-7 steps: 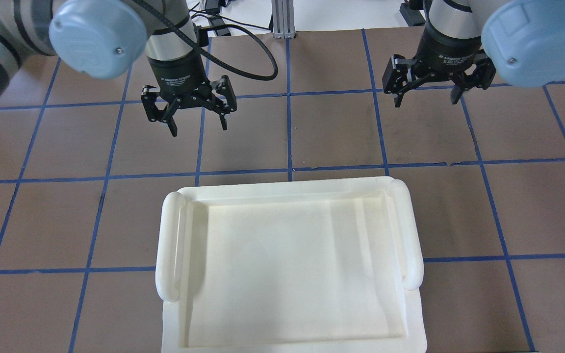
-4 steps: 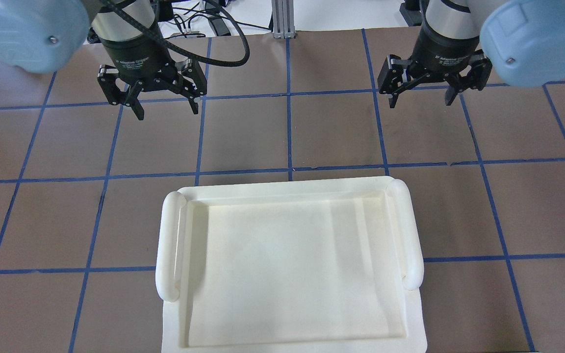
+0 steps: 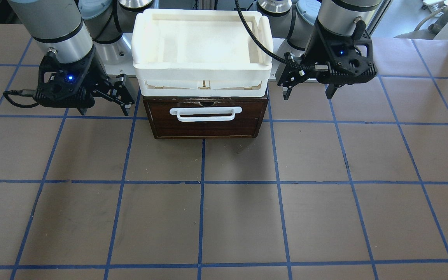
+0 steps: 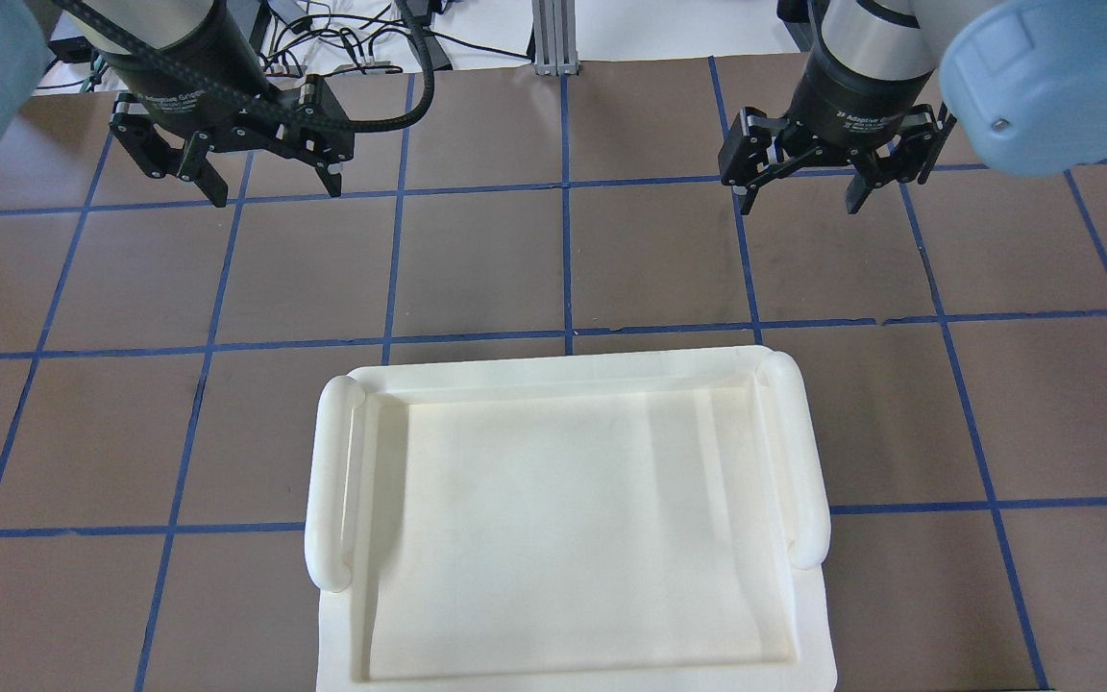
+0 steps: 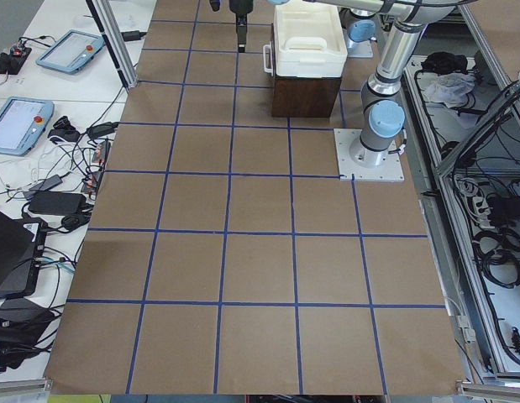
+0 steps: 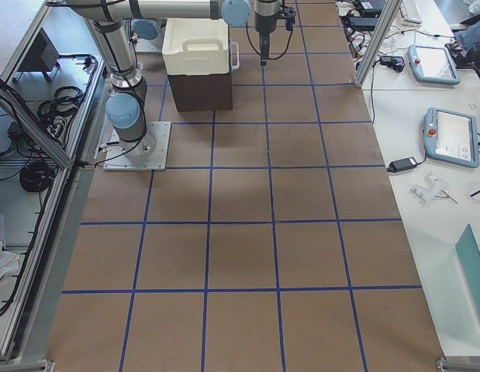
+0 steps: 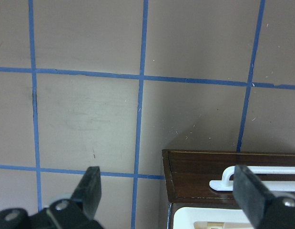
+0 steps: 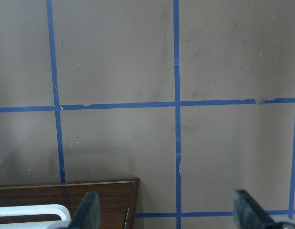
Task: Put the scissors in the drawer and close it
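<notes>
Left pincer [image 4: 275, 185] swung outward, both it and right pincer [image 4: 800, 197] open, empty; drawer [image 3: 208, 128] shut, no scissors visible, so likely finished.

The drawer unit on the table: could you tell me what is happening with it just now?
Nothing is being handled. The drawer, under a white tray, is shut. The left gripper and right gripper hang open and empty on either side of it. The scissors show in no view, so whether they are inside cannot be told.
</notes>
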### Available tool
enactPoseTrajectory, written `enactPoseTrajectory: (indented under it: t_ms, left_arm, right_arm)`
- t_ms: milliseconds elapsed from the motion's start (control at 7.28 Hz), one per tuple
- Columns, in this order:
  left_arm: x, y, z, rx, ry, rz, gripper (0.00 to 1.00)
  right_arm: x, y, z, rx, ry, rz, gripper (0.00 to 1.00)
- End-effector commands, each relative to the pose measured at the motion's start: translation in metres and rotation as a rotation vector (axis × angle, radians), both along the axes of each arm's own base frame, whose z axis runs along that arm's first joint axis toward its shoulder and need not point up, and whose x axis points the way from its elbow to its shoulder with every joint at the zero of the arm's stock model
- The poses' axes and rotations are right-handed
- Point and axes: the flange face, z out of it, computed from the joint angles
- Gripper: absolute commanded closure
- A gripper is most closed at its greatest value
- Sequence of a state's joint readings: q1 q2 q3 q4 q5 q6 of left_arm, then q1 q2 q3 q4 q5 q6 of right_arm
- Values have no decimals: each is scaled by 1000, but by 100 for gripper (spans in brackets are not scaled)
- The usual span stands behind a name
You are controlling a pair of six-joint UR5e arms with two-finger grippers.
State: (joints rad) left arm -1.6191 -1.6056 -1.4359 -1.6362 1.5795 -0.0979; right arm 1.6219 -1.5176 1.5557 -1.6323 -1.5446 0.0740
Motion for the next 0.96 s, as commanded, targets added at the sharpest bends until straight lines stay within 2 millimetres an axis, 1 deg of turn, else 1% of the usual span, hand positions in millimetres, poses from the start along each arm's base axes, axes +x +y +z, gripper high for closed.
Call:
enactPoseTrajectory:
  t_ms: [0,275,824]
  left_arm:
    - [4,6,6,-2,-1,-11,0]
    - [1,10,4,24,-1,-21,0]
    - [1,9,2,29,-2,-20,0]
  right_arm:
    - [-2,3,-1,2,2,-2,0]
    - [-2,3,-1,3,3,-3,0]
    - [-2,4,-6,9,4,-5,0]
